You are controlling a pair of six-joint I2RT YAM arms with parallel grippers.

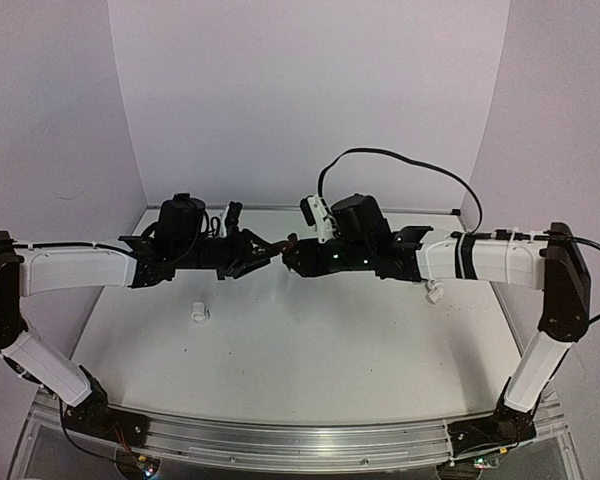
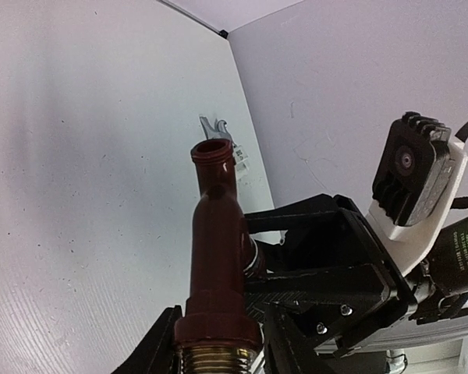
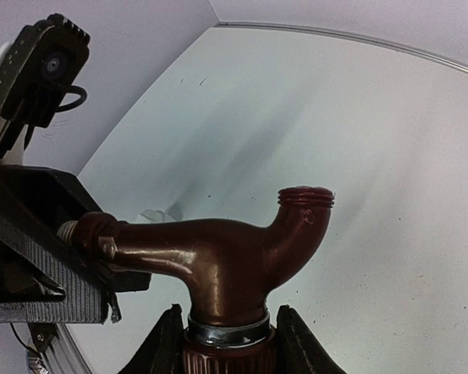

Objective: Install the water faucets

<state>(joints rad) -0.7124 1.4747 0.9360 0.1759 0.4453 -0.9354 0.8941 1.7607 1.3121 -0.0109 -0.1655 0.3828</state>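
We hold the dark reddish-brown metal faucet [image 3: 218, 265] lengthwise between the two: right gripper [image 3: 228, 333] pinches its knob end, left gripper [image 2: 218, 351] its threaded end.

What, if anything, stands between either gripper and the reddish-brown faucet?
Nothing visible does. The left gripper clamps the reddish-brown faucet at its brass-threaded end, and the right gripper flanks the stem by the silvery ring. The faucet hangs between the two arms above the table.
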